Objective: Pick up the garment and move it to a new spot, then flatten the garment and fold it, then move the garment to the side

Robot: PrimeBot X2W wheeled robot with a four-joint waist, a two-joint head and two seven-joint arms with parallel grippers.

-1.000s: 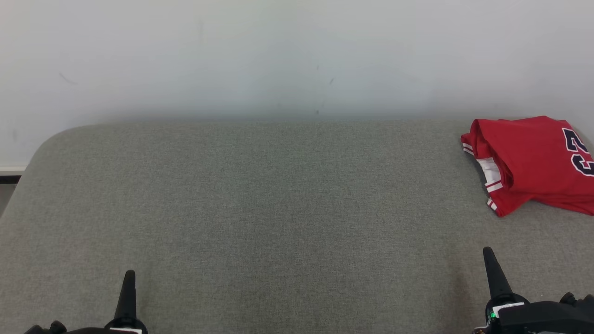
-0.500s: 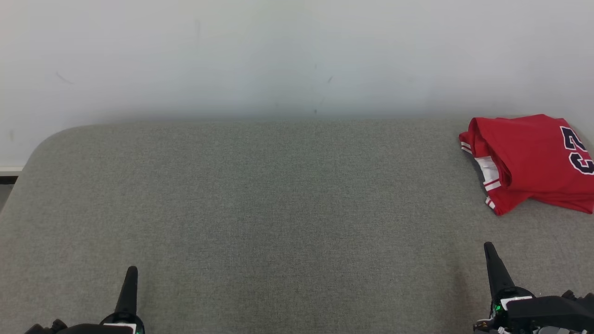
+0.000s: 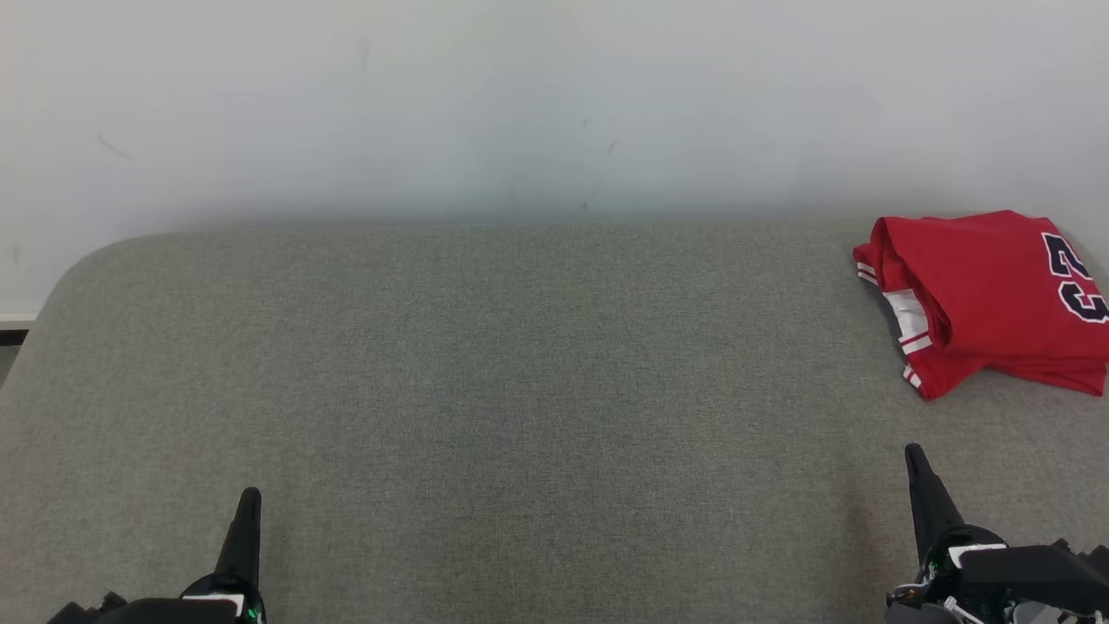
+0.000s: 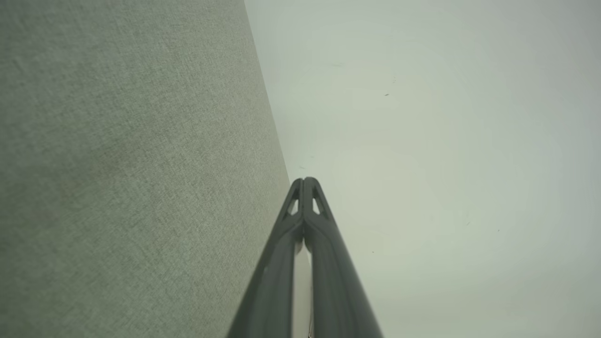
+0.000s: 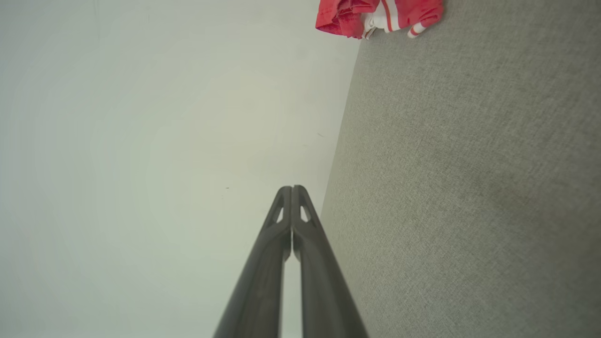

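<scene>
Little has shifted in the last second. The whole head view has slid a touch, so that is the camera, and both grippers sit slightly higher in it.

The garment [image 3: 988, 303], a red jersey with white-striped trim and dark numerals, lies folded in a soft, lumpy rectangle at the far right of the grey cushion [image 3: 520, 390], close to the wall [image 3: 554, 104]. It looks already set aside.

Slack knit like that would slump open if a finger snagged a fold. Its right end is out of frame, so I cannot judge how near a drop it lies.

The right gripper [image 3: 912, 454] is pinched together on nothing, short of the jersey. The left gripper [image 3: 250, 497] is likewise clenched and empty, well apart from it.

The cushion is coarse weave with a rounded corner, and the wall is matt and faintly scuffed.
</scene>
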